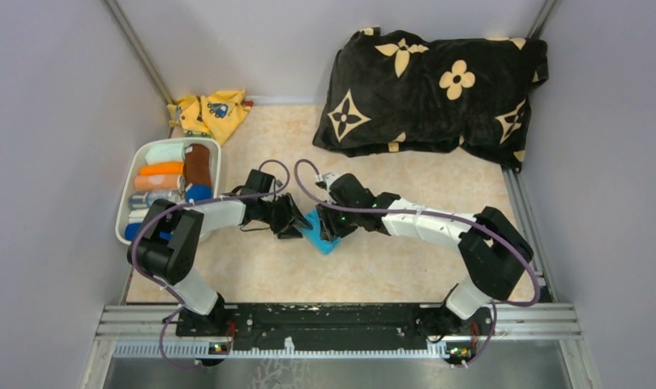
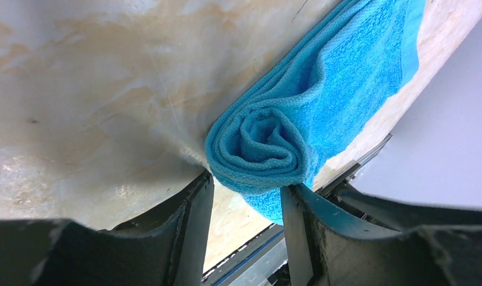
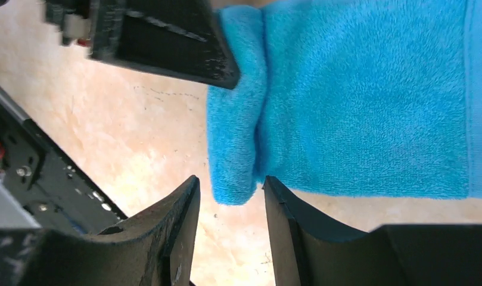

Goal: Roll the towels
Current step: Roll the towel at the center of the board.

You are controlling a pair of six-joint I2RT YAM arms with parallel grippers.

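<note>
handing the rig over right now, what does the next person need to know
Left tool: fingers either side of the rolled end of the cyan towel, touching it; cannot tell whether it is clamped.
Right tool: open, at the towel's folded edge, holding nothing.
The cyan towel is mid-table, rolled partway, the rest flat.
Done: brown towel and dark blue towel sit rolled in the white bin on the left.
Left to do: finish the cyan roll, then probably bin it.
</note>
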